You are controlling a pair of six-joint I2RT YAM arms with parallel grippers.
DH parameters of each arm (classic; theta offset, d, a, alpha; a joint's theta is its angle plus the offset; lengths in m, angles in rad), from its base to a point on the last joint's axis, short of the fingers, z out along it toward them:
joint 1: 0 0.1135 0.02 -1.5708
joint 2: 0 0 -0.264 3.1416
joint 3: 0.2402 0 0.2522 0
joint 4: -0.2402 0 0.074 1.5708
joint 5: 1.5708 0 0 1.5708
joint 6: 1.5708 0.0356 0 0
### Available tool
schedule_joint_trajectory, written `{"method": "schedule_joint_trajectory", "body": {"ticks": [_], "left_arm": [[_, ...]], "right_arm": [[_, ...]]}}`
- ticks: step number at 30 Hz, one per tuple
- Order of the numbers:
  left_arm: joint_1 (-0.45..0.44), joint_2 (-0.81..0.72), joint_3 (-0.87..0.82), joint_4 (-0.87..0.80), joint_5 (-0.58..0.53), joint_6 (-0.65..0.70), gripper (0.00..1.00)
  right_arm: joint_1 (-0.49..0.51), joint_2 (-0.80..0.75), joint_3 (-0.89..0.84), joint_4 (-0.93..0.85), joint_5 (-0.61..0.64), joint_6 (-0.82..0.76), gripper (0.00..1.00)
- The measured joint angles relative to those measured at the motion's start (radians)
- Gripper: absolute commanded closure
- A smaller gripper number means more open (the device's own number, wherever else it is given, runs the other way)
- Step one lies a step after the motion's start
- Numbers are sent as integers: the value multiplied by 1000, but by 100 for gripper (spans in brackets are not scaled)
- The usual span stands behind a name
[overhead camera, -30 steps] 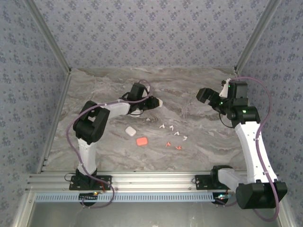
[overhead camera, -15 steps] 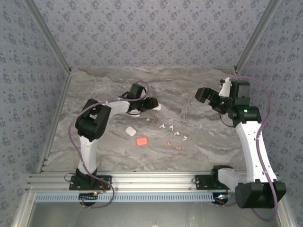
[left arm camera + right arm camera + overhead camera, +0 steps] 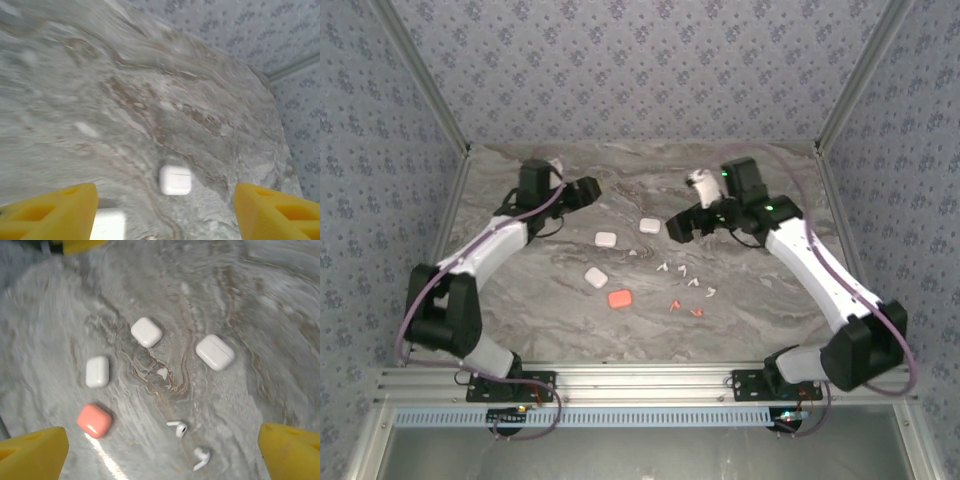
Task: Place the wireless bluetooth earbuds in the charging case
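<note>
The white case (image 3: 215, 352) and red case (image 3: 94, 420) look smooth glossy plastic on a marble-patterned table (image 3: 780, 300).

- table (image 3: 760, 300): grey marbling with brown veining is recorded.
- walls (image 3: 640, 70): blue-grey, small floral print.
- three cases (image 3: 146, 331): white.
- fourth case (image 3: 94, 420): coral.
- white earbuds (image 3: 177, 427); red earbuds (image 3: 674, 304).
- left gripper fingers (image 3: 60, 210), right gripper fingers (image 3: 30, 450): yellow.

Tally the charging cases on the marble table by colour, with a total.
White rounded plastic charging cases: 3
Coral-red rounded plastic charging case: 1
Total: 4
</note>
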Motion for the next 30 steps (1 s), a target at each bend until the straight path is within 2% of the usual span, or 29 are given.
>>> {"method": "schedule_joint_trajectory", "body": {"ticks": [1,3,6,12,18,24,28,30], "left_arm": [[21,-38,-30,-1,-7,3,22],[68,-120,-96,-10,-18,4,11],[134,-222,-169,-43,-24,4,1],[260,-392,-271,-124,-28,9,1],[346,-482,-319,-195,-9,19,1],[358,-503,-327,-236,-5,32,1],[358,-511,-328,-241,-6,32,1],[358,-512,-328,-241,-6,32,1]], "right_arm": [[24,35,16,4,11,-59,0],[70,119,54,5,38,-183,0],[124,252,119,2,86,-335,0],[200,473,226,2,136,-526,0],[240,650,351,31,149,-624,0],[256,770,447,45,150,-668,7],[266,909,654,-29,155,-684,11],[272,945,695,-39,158,-685,12]]}}
